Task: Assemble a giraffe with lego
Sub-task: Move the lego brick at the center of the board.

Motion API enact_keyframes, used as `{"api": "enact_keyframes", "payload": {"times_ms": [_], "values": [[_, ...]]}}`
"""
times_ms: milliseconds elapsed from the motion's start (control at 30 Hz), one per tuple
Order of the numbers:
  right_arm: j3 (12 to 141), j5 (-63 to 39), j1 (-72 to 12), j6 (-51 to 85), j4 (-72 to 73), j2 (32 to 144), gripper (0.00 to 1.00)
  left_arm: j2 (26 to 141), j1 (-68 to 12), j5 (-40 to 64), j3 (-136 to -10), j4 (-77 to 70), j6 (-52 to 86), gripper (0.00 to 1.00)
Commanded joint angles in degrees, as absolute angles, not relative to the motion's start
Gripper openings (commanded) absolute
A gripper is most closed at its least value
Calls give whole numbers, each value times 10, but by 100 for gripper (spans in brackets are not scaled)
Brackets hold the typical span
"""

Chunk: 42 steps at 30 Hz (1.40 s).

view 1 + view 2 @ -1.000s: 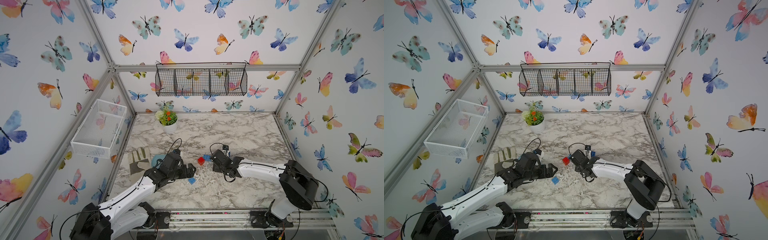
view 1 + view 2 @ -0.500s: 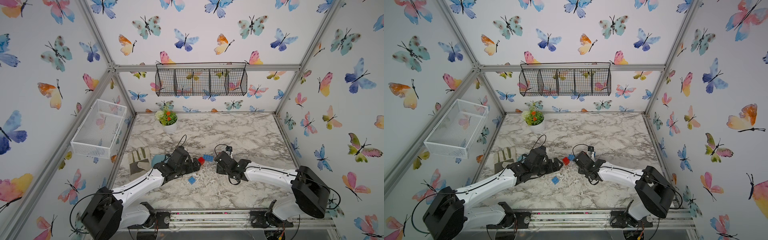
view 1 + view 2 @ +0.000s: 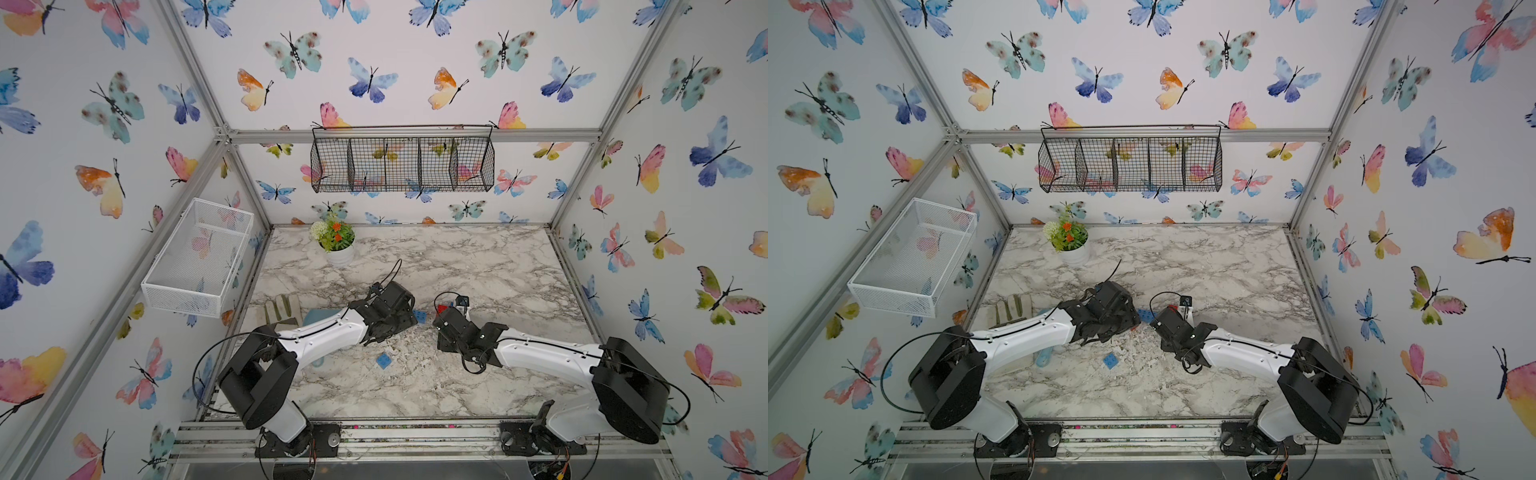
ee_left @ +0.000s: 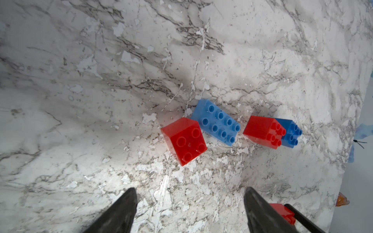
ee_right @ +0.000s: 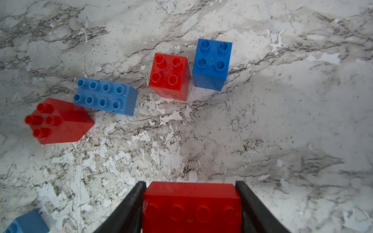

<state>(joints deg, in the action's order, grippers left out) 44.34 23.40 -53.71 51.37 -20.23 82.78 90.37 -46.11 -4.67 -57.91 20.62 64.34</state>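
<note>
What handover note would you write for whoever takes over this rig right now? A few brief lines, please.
Left gripper: open, empty, over the table.
Right gripper: shut on the red oblong brick.
Loose on the table: blue oblong brick with a red square brick by its end; second red square brick beside a blue square brick; stray blue square brick nearer the arms' bases.
Done: nothing joined yet. Left: every join.

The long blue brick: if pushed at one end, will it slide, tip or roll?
It likely slides, not tips: the long blue brick lies flat, studs up. Flat sides, so rolling seems unlikely. It may turn against the red brick nearest it.
</note>
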Motion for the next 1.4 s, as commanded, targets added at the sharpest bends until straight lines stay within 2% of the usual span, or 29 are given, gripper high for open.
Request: {"api": "enact_keyframes", "payload": {"times_ms": [0,600,933,1033,1133,1367], "values": [[434,249,-541,515,-203,813,56,928,-450,-37,-592,234,675,81],[407,251,-541,519,-190,786,56,1014,-416,-1,-646,232,708,72],[406,254,-541,517,-187,783,56,1044,-413,0,-658,233,700,56],[407,252,-541,515,-186,785,56,1047,-413,0,-657,235,694,47],[409,251,-541,514,-185,787,56,1042,-413,-1,-649,236,692,41],[420,254,-540,509,-188,795,56,1012,-423,-10,-631,245,675,36]]}}
